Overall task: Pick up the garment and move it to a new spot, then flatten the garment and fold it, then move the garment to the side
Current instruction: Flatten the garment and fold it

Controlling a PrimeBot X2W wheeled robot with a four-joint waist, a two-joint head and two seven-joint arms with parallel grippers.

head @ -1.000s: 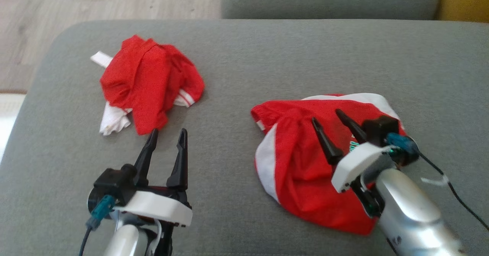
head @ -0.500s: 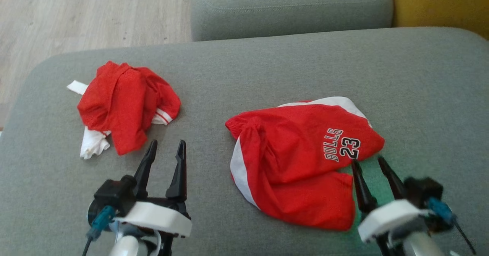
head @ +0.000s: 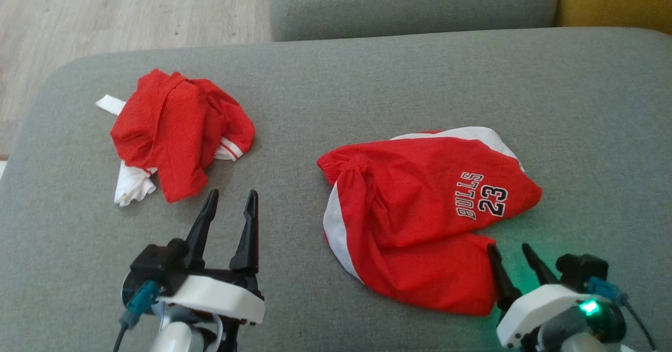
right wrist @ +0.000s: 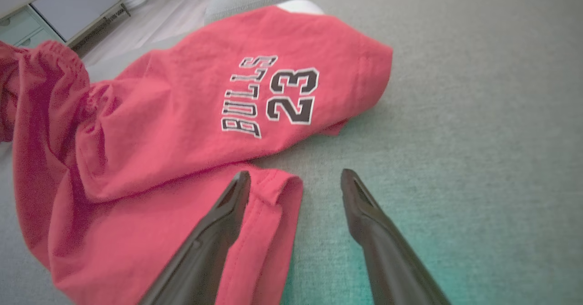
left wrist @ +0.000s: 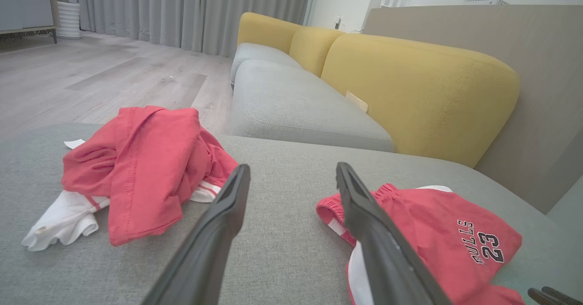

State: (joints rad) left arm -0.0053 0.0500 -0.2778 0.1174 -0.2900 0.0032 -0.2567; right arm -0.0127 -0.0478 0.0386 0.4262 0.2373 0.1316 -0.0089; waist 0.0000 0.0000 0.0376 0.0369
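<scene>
- Red shorts (head: 420,220) printed "BULLS 23", with a white side stripe, lie loosely bunched on a grey sofa cushion (head: 367,89), legs doubled one over the other and the elastic waistband turned toward the left gripper's side.
- The right gripper (head: 508,248) hovers low at the shorts' lower leg opening with its two dark fingers spread wide and nothing between them. In the right wrist view, one finger (right wrist: 214,232) lies over the hem while the other stands over bare cushion; whether the first touches the cloth cannot be told.
- The printed lettering sits just beyond the right fingertips.
- A green light (head: 589,307) glows on the right wrist and tints the cushion around those fingers.
- The left gripper (head: 232,193) is also wide open and empty, its tips over bare cushion between the two garments.
- A crumpled red-and-white garment (head: 173,131) lies just ahead of the left fingertips, to their outer side, well apart from the shorts.
- Beyond both grippers are a second grey seat (head: 409,0), a yellow backrest (left wrist: 410,91) and a pale wood floor (head: 131,10).
</scene>
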